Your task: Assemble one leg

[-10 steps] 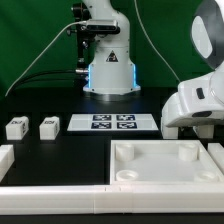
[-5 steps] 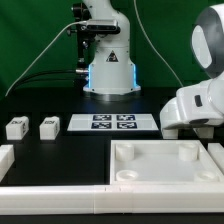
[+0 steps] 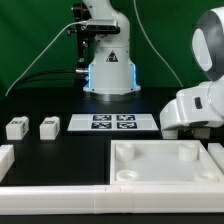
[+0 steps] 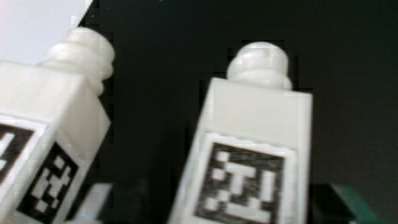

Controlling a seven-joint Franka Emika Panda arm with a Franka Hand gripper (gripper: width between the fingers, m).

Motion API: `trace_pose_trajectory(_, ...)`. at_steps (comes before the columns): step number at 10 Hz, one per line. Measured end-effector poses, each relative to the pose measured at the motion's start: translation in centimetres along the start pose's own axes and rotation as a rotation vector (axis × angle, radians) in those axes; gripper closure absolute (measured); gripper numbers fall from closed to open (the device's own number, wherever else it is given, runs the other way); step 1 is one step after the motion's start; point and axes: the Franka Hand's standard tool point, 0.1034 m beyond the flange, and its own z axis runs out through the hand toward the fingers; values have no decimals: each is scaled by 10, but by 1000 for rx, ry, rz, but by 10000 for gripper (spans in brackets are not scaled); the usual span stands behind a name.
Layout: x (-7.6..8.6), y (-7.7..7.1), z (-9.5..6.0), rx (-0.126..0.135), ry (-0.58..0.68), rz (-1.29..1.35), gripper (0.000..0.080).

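Observation:
In the wrist view a white leg [image 4: 249, 150] with a black-and-white tag and a threaded tip lies on the black table between my fingers. My gripper [image 4: 222, 206] is open, one dark finger [image 4: 100, 202] on each side of the leg with a gap only at the left one. A second leg [image 4: 50, 130] lies close beside it, outside the fingers. In the exterior view my hand [image 3: 196, 108] is low at the exterior view's right and hides the fingers and part of these legs. Two more legs [image 3: 17, 127] [image 3: 48, 127] stand at the exterior view's left.
The marker board [image 3: 112, 123] lies in the middle of the table. A large white tray-like piece with corner sockets [image 3: 165, 165] lies in front of my hand. A white rail [image 3: 50, 187] runs along the front. The robot base [image 3: 108, 70] stands at the back.
My hand has shifted very slightly toward the exterior view's left. My fingers have moved closer together.

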Motion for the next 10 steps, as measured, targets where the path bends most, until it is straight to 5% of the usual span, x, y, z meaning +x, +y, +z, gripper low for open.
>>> trace_pose_trajectory(1, 0, 0, 0, 0, 0, 0, 508)
trace_pose_trajectory(6, -1, 1, -3, 2, 4, -4, 508)
trace_pose_trajectory(10, -18, 7, -37, 1, 64, -43, 506)
